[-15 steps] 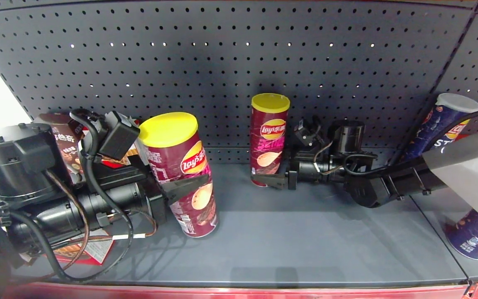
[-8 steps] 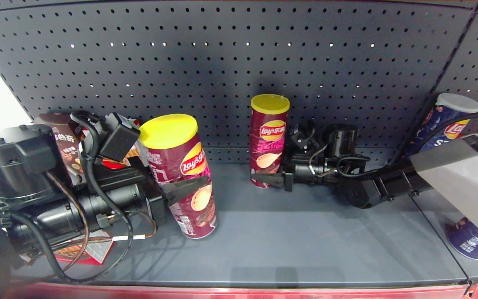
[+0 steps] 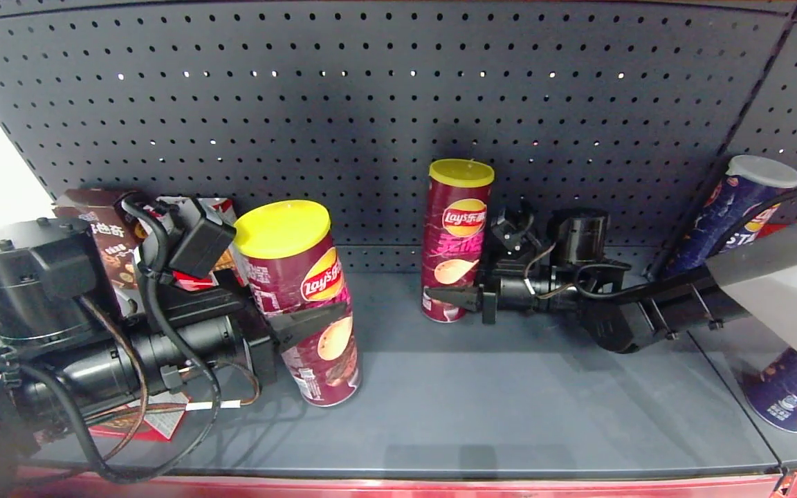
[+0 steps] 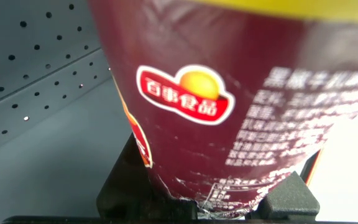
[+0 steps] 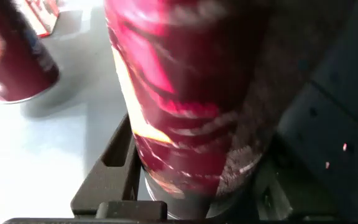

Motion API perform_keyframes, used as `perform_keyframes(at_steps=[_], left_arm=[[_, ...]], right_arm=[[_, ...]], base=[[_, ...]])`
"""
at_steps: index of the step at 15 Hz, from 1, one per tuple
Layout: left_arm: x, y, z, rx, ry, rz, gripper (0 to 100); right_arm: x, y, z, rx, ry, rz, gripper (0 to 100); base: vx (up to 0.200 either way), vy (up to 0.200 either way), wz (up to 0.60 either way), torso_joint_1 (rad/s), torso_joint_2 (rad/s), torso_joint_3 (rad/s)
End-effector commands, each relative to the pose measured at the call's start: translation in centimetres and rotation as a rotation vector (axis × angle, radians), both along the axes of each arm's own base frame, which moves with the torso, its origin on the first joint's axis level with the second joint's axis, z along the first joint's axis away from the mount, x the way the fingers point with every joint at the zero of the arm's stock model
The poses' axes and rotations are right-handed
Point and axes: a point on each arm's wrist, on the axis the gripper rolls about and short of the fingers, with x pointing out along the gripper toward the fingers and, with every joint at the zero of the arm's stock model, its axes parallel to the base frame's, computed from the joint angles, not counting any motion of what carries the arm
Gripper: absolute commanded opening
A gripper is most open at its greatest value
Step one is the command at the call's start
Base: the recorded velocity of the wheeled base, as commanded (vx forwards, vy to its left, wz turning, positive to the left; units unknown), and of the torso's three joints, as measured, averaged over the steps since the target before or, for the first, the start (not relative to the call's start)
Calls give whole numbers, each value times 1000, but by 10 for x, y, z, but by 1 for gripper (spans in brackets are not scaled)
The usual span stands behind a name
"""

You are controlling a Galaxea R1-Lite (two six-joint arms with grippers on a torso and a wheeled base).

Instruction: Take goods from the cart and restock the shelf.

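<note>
On the head view I had the left gripper [image 3: 315, 312] low at the left end of the dark grey metal shelf [image 3: 509, 408], its jaws closed around the middle of a maroon cardboard chip can with a yellow plastic lid [image 3: 296, 273]. That can leaned a little, with its base down at the shelf surface; I could not tell whether it touched. The left wrist view showed the same can [image 4: 229, 106] pinched between the 2 black fingers [image 4: 126, 186].

The right gripper [image 3: 448, 296] sat near the middle of the shelf, close to the dark perforated back panel [image 3: 371, 104]. Its jaws were clamped low on a 2nd maroon can with a yellow lid [image 3: 459, 228], which stood upright just in front of the panel. In the right wrist view this 2nd can [image 5: 185, 112] ran between the fingers, with the shelf below it; contact with the shelf was not clear to me.

Behind the left arm stood a brown cardboard box [image 3: 104, 235], and a flat red and white packet [image 3: 142, 418] lay under that arm. At the right end, 1 blue can with a pale lid [image 3: 737, 200] leaned against the panel, and another blue can [image 3: 786, 398] stood nearer the front edge, partly hidden by the right arm.
</note>
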Motion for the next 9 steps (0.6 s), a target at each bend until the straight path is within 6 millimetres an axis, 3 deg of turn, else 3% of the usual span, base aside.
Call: perform_keyframes(at_steps=[1,5,9], left_arm=[[-1,0,0,0,-1,0,0],[-2,-1,4,-7,-31,-6,0],[-3,0,5,-12,-41,-4,0]], right_arm=[[-25,-7,24,12,-30,8,0],[-84,-20,29,1,-35,-40,0],[-132,-27,5,5,-49,-28,0]], base=[[0,0,0,0,0,0],[0,0,0,0,0,0],[0,0,0,0,0,0]])
